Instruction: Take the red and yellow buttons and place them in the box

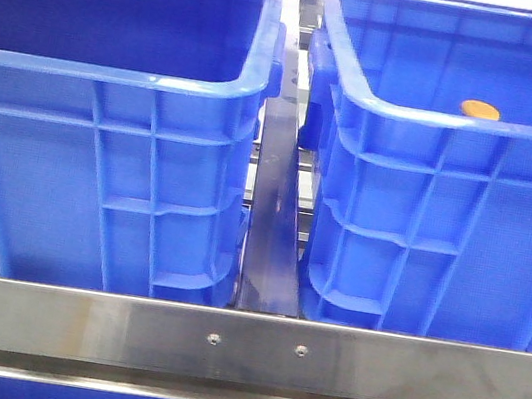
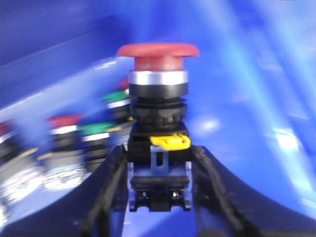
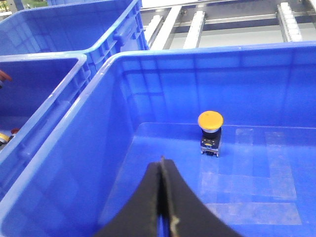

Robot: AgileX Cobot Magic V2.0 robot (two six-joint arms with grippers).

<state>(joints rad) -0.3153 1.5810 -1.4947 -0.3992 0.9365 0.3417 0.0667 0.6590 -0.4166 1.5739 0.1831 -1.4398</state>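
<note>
Steel frame rail (image 1: 242, 348) across the foreground, two blue crates behind it, side by side. Left gripper (image 2: 159, 170) clamped on the black base of the red button (image 2: 159, 59), held upright inside the left crate (image 1: 104, 133); blurred red and green buttons (image 2: 74, 133) lying behind on that crate's floor. Right gripper (image 3: 162, 197) pressed closed, empty, hanging over the right crate (image 3: 118, 148). Yellow button (image 3: 210, 132) standing upright on that crate's floor near the far wall.
</note>
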